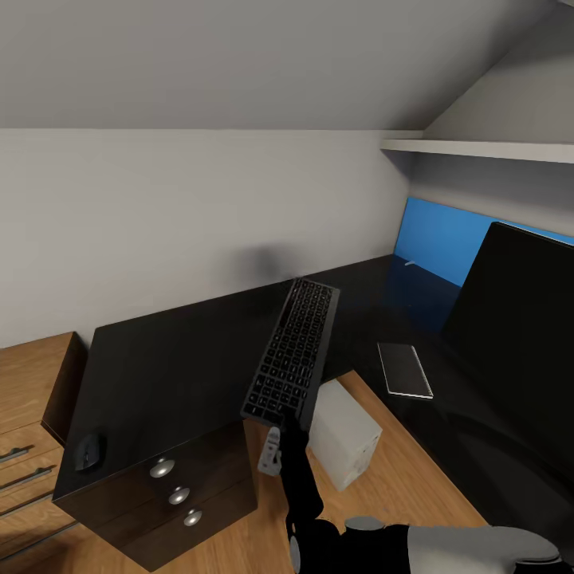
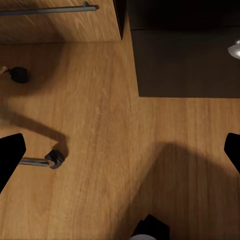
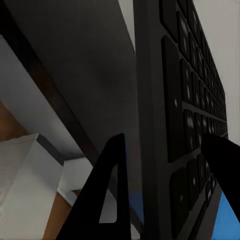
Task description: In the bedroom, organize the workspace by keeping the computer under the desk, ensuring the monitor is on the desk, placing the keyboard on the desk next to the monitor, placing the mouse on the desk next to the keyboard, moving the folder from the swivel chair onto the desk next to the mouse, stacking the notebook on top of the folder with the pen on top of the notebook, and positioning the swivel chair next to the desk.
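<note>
Holding the keyboard (image 1: pixel 292 352) by its near end, the right tool (image 1: pixel 275 434) is clamped on it and lifts it tilted above the black worktop (image 1: pixel 183 367). The mouse (image 1: pixel 88 451) sits on the worktop's near left corner. The notebook (image 1: pixel 405 370) lies flat by the monitor (image 1: pixel 518 335). The computer (image 1: pixel 344 434) stands on the floor under the worktop. The left tool (image 2: pixel 120 150) hangs over the wooden floor (image 2: pixel 110 150) with its fingers (image 2: pixel 10 155) wide apart.

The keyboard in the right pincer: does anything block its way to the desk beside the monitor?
Nothing visible does. The keyboard hangs above bare desk; the notebook lies apart, before the monitor.
</note>
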